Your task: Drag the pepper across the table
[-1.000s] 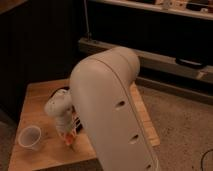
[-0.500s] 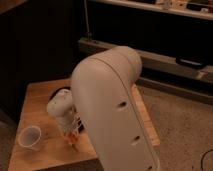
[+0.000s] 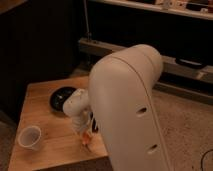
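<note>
The orange-red pepper point(image 3: 88, 139) lies low on the light wooden table point(image 3: 45, 107), near its front right edge. My gripper point(image 3: 85, 133) reaches down right over it, at the end of the white wrist point(image 3: 77, 107). The jaws are partly open, and the pepper's orange body shows at their tips. My large white arm housing point(image 3: 127, 105) fills the right of the camera view and hides the table's right side.
A black plate point(image 3: 61, 98) sits on the table just behind the wrist. A clear plastic cup point(image 3: 29, 137) stands at the front left corner. Dark shelving and a metal rail run behind the table. Speckled floor lies to the right.
The gripper and the pepper at its tips have slid to the right along the table's front part. The cup and plate have not moved.
</note>
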`<state>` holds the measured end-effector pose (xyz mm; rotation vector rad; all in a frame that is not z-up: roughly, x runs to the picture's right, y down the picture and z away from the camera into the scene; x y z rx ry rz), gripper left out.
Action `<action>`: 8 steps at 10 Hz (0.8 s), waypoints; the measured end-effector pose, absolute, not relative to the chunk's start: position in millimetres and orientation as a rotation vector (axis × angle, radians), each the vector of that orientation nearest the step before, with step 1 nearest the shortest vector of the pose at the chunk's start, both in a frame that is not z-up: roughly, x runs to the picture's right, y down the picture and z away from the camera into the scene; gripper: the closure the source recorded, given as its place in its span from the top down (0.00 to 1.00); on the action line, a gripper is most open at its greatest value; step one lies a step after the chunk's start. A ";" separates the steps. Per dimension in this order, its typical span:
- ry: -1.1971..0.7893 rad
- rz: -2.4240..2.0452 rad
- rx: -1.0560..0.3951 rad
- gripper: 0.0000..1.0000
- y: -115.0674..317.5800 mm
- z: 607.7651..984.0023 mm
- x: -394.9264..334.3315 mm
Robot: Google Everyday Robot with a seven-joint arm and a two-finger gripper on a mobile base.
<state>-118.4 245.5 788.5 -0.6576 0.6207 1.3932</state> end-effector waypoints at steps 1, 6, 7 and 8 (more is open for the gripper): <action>0.620 1.405 -0.656 0.34 243.7 789.5 -115.9; 0.620 1.451 -0.647 0.34 232.6 798.7 -94.5; 0.623 1.462 -0.645 0.34 231.0 800.2 -88.6; 0.628 1.472 -0.642 0.34 230.4 801.2 -81.9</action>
